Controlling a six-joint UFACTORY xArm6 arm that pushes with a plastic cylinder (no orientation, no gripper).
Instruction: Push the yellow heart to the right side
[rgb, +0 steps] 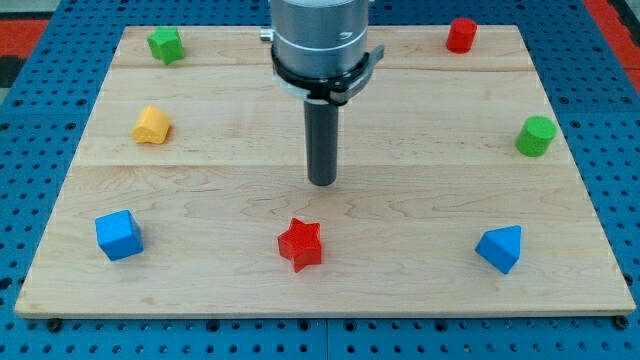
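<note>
The yellow heart (152, 125) lies on the table (420, 200) at the far left, well apart from my tip (322, 183), which rests near the centre. No claw is fitted, only the rod. The heart is judged light, rigid and easily slid; it is best met on its left face. A rightward path is open. The green block (166, 44), blue cube (119, 235) and red star (300, 243) lie aside.

yellow heart (152, 125) at the view's left; rightward lane open, only my tip (322, 182) standing mid-board
</note>
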